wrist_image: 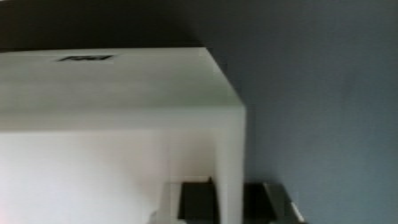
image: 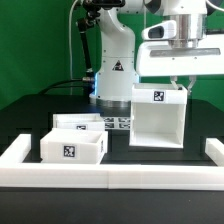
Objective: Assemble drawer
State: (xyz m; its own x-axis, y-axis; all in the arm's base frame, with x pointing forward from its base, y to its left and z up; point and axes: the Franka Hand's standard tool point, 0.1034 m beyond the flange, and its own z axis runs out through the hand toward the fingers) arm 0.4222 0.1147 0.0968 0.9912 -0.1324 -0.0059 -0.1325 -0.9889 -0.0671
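Box shell (image: 157, 118) upright, mid-table toward exterior view's right edge, open front facing rail (image: 110, 178). Gripper (image: 183, 82) at shell's top edge, jaws narrow, straddling side wall (wrist_image: 228, 150). Fingers (wrist_image: 192, 203) flank both faces; clamped or not, can't tell. Likely wall grip to reposition shell. Front tray (image: 72, 148) and rear tray (image: 80, 123) parked near front corner, exterior view's left, clear of work.

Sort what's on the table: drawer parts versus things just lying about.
For the job: box shell, front tray, rear tray, gripper over the shell's wall.
Lying about: marker board, white table rail.
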